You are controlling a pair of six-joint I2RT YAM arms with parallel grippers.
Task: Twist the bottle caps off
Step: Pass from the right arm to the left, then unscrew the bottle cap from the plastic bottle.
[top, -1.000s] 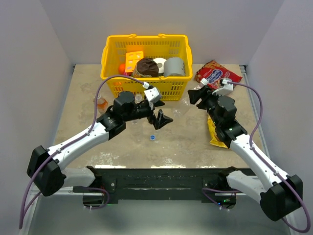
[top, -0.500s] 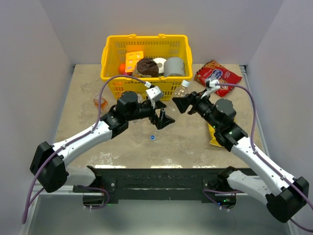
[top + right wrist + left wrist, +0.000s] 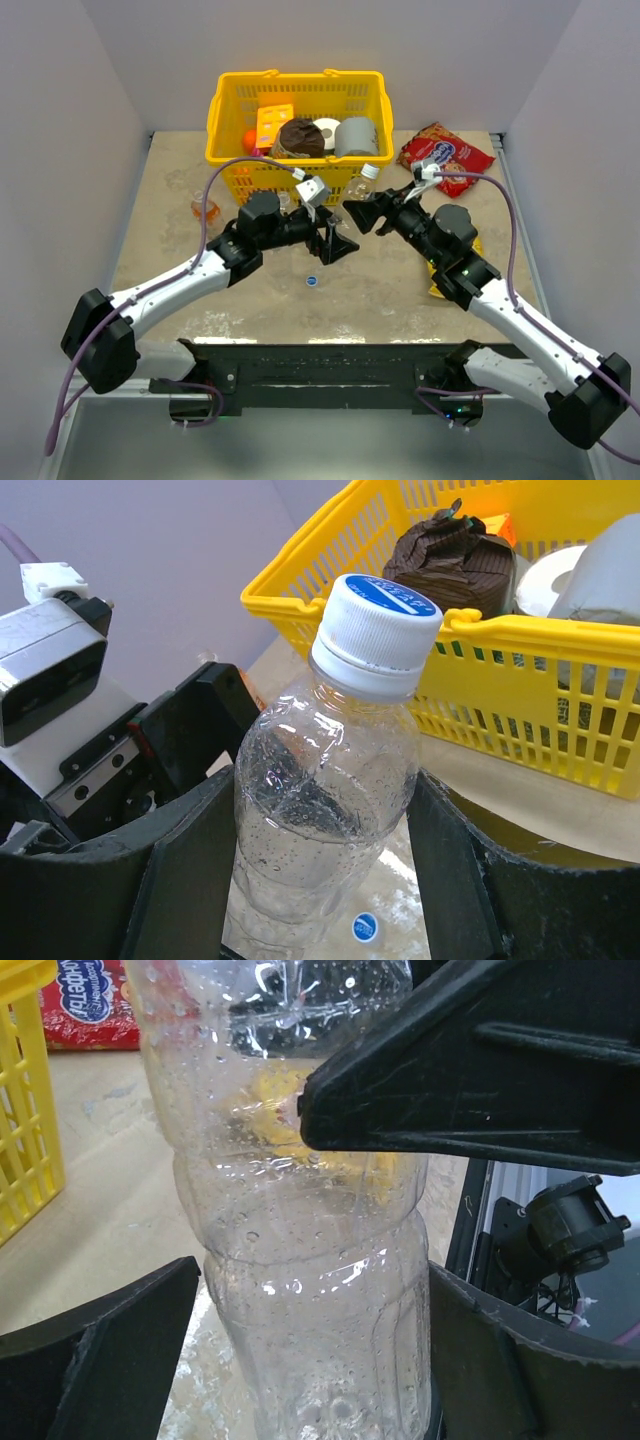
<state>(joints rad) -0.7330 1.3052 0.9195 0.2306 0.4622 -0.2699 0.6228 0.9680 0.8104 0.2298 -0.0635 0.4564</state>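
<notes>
So the right claw (image 3: 322,775) has a clear bottle (image 3: 325,820) pinched between its two fingers, about half spread, with the sides of the bottle pressed against both pads. The bottle stands upright in the middle of the right wrist view, and its white cap (image 3: 378,620) with the blue top is on. In the overhead shot that's just right of center, right in front of the yellow basket (image 3: 300,78).

The left claw (image 3: 313,1265) is spread wide around the lower body of the same bottle, one finger on each side. I can see a thin sliver of table on the left-hand side, so it isn't clamped. One of the right claw's fingers cuts across the upper right of the left wrist view.

A loose cap (image 3: 312,281) lies blue side up on the table, a bit below center. A small orange bottle (image 3: 206,209) stands at center left, just off the basket's left corner. A red snack bag (image 3: 446,155) is at upper right.
</notes>
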